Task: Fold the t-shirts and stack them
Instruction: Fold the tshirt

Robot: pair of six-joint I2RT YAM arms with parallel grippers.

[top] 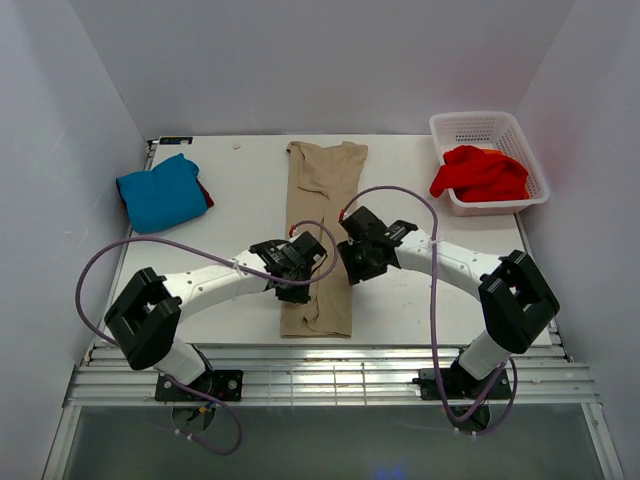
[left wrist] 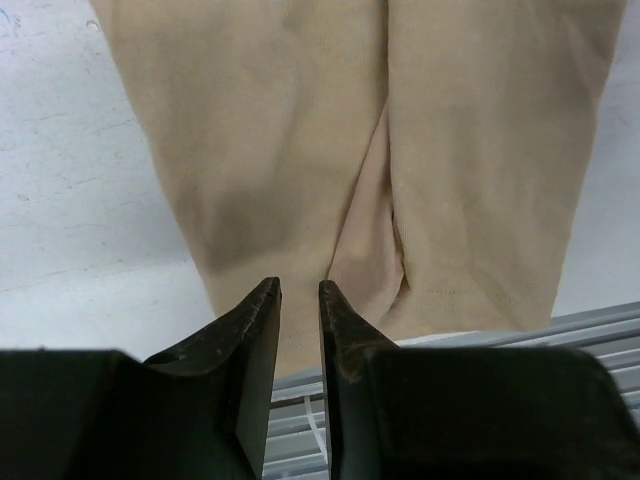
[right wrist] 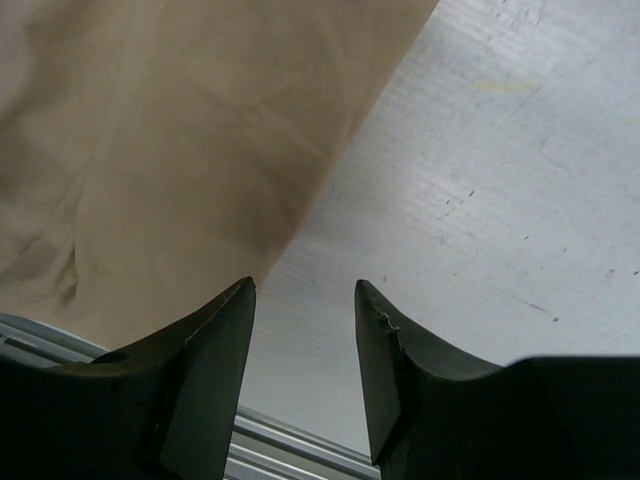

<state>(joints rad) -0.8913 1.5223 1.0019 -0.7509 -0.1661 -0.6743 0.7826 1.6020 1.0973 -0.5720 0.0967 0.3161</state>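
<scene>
Left jaws: parted by a narrow gap with nothing between them. In the left wrist view they hang above the near end of the tan shirt [left wrist: 300, 120]; I cannot tell whether the tips touch the cloth.
Right jaws: clearly wider apart and holding nothing. Bare table [right wrist: 480, 180] shows through the gap, and one tip sits over the tan cloth's edge.
Left arm [top: 200, 285]: reaches in from 7 o'clock and ends over the 9 o'clock edge of the tan shirt's near half.
Right arm [top: 455, 265]: reaches in from 5 o'clock and ends at the shirt's 3 o'clock edge, slightly farther out than the left one.
Tan shirt: folded lengthwise into a long strip, flat on the middle of the table. It runs from 12 o'clock to 6 o'clock, with its near end by the metal rails [top: 330, 365].
Teal shirt [top: 160, 192]: a folded bundle at about 10 o'clock, well apart from the tan one.
Dark red shirt [top: 205, 195]: only a sliver shows at the teal bundle's 3 o'clock side, seemingly beneath it.
Bright red shirt [top: 480, 172]: crumpled inside the white basket [top: 480, 118], spilling over its 9 o'clock rim.
Basket: at about 2 o'clock, by the right wall.
</scene>
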